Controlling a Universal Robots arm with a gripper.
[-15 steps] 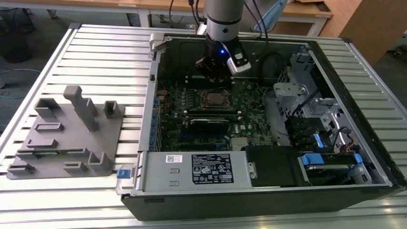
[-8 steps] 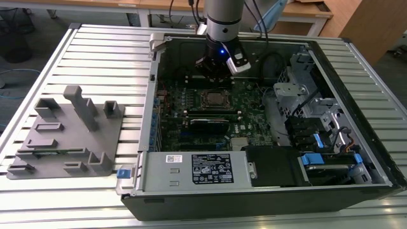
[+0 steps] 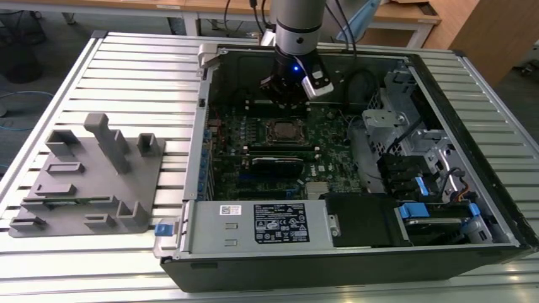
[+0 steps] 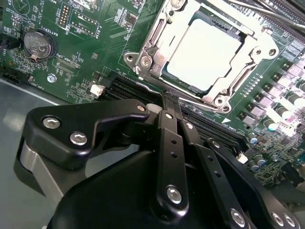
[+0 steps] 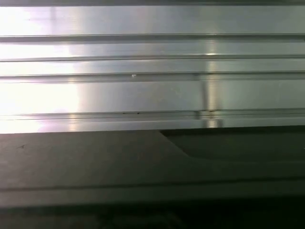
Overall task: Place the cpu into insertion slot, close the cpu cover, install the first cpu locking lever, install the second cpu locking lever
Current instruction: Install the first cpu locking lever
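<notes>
The cpu (image 4: 202, 52) lies flat in the insertion slot (image 4: 217, 101), its pale silver top showing. The cpu cover (image 4: 157, 36), a metal frame, lies down around it. A thin metal lever rod (image 4: 271, 12) runs along one side of the socket. My gripper (image 4: 170, 99) hovers just beside the socket edge, over the long black slots, with its two black fingers (image 4: 167, 138) pressed together and nothing between them. In the exterior view the gripper (image 3: 288, 101) hangs inside the open computer case, just behind the insertion slot (image 3: 284, 131).
A grey fixture block (image 3: 84, 183) sits on the slatted table at the exterior view's left. Inside the case are a long black card (image 3: 274, 165), the labelled power supply (image 3: 252, 224), drive cages (image 3: 404, 145) and cables. A coin battery (image 4: 38, 44) sits on the green board.
</notes>
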